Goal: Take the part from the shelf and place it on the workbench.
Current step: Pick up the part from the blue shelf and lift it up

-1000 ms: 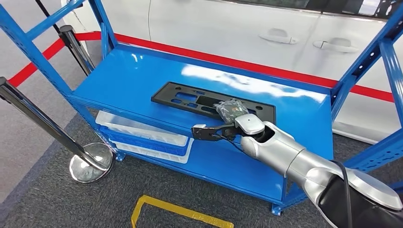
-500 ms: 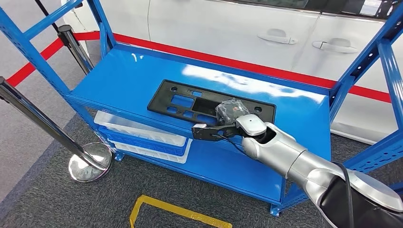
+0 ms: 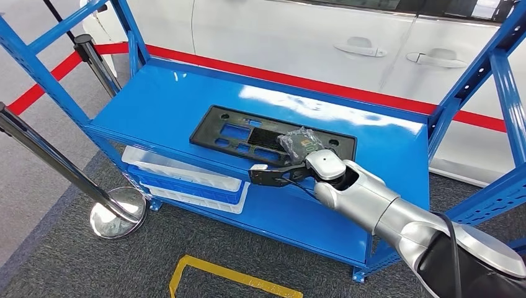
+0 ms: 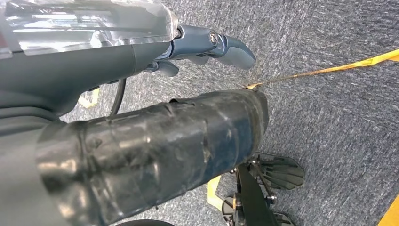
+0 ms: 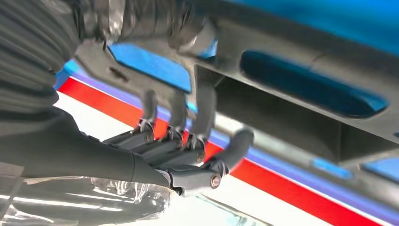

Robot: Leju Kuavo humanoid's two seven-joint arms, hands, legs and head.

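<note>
The part (image 3: 273, 133), a flat black plastic frame with rectangular cut-outs, is at the top level of the blue shelf (image 3: 161, 99), its near long edge reaching the shelf's front lip. The right hand (image 3: 286, 162) is letting go of it at that near edge, towards the frame's right end: in the right wrist view the dark fingers (image 5: 179, 117) are open beside the frame's rim. Whether the frame is off the surface cannot be told.

By my reading the task is at its end: the right hand is letting go of the part.

The left hand (image 4: 207, 44) hangs over grey carpet, fingers loosely curled, holding nothing.
</note>
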